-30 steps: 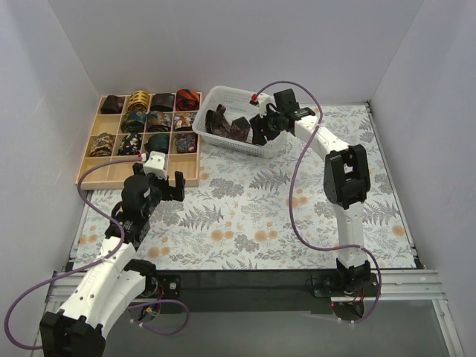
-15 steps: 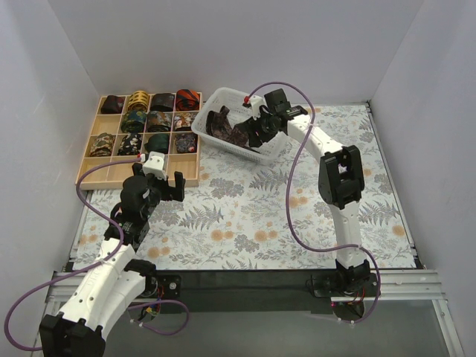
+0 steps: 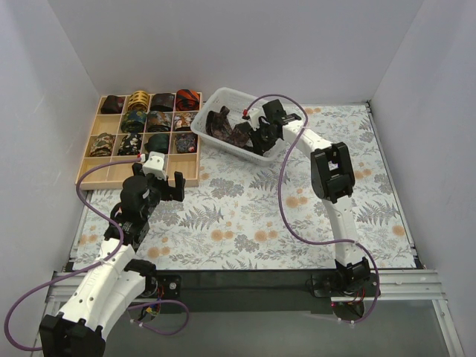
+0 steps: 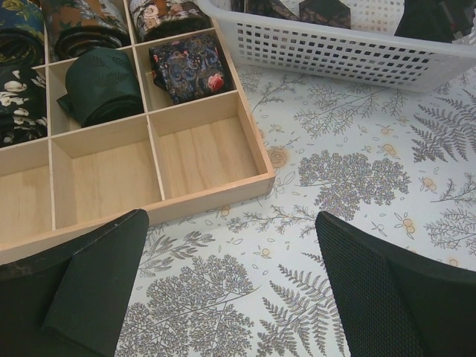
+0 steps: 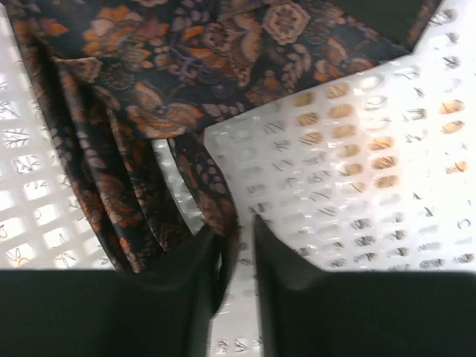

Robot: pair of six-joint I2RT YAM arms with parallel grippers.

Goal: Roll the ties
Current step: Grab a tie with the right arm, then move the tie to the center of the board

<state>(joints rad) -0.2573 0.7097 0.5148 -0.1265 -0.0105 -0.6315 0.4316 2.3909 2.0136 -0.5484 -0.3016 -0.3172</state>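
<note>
Dark necktie [image 5: 186, 89] with orange paisley print, bunched inside white mesh basket [image 4: 335, 48], 1 fold pinched between the near-closed fingers of right gripper [image 5: 236, 253]; left gripper [image 4: 230, 219] gapes wide, empty, above floral tablecloth [image 4: 349, 178] beside gridded wooden tray [image 4: 212, 195].

3 plain white walls [image 3: 223, 44] box in the table [image 3: 245, 216]: 1 behind it, 1 at each side. Its top bears a fern-and-flower print. A black strip [image 3: 245, 284] runs along its near edge. Light is even, soft.
</note>
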